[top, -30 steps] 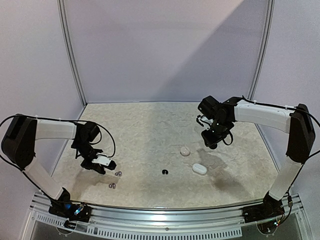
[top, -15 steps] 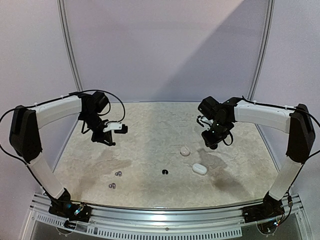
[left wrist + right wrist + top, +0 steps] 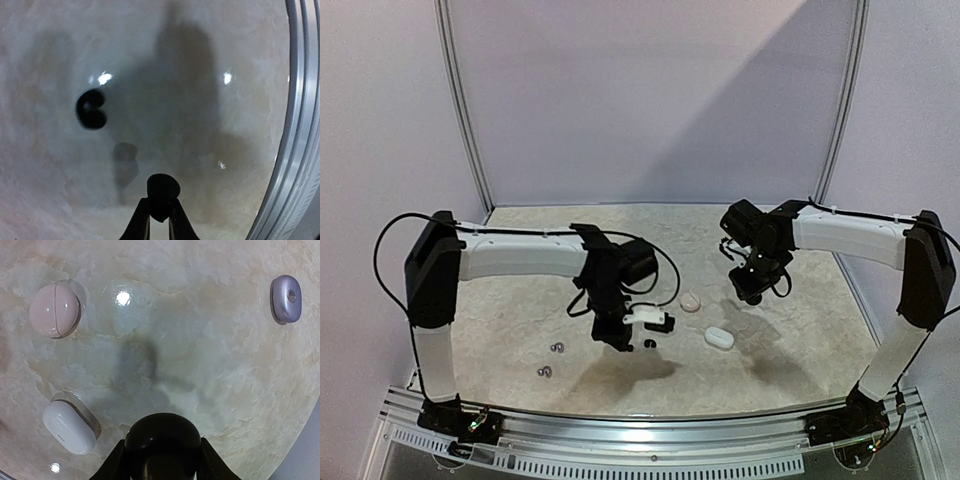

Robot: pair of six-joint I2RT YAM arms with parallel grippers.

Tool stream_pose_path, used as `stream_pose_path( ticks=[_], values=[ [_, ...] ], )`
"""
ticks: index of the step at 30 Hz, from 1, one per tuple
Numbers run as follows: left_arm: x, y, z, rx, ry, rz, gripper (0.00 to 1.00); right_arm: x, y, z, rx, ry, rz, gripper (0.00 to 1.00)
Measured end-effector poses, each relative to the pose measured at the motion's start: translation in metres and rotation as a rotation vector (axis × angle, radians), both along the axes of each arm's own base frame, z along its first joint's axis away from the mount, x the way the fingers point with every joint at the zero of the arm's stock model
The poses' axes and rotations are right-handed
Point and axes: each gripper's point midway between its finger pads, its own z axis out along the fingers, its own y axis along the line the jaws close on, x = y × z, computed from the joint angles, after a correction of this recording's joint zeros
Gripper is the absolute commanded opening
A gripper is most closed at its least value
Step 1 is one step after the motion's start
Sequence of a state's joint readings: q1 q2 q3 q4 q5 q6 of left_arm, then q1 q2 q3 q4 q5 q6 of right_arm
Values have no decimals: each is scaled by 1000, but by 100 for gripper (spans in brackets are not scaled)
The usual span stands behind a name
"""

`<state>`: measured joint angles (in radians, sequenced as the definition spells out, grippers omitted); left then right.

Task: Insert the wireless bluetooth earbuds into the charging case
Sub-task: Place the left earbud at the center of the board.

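Above marbled table [image 3: 800,340], left claw [image 3: 159,204] pinches earbud [image 3: 163,187], right claw [image 3: 162,452] holds case [image 3: 162,432].

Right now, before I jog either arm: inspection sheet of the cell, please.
Surface: marbled beige table, glossy, glare and shadows on it.
Job's things: black earbud in the left tool; loose dark bud on the table, one or two pieces, cannot tell; small bud and second bud on the near left; pink round case and white case, both closed; lavender piece lying apart.
Clutter: nothing seen.
Grippers: left tool shut on the black earbud; right tool shut on a black rounded object.
Cables: black cable loops beside the left wrist.
Surroundings: pale walls; metal rail along the near edge.
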<state>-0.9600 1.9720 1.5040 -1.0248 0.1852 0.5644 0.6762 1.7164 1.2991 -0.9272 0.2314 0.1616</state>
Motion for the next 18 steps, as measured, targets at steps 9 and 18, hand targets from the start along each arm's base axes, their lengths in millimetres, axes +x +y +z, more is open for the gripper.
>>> stream_pose_path(
  ticks=[9, 18],
  values=[
    [-53, -33, -45, 144, -45, -153, 18, -1, -1, 9, 18, -22, -10, 13],
    [-45, -36, -47, 184, -76, -152, 90, -1, -1, 13, 24, -30, -10, 13]
  ],
)
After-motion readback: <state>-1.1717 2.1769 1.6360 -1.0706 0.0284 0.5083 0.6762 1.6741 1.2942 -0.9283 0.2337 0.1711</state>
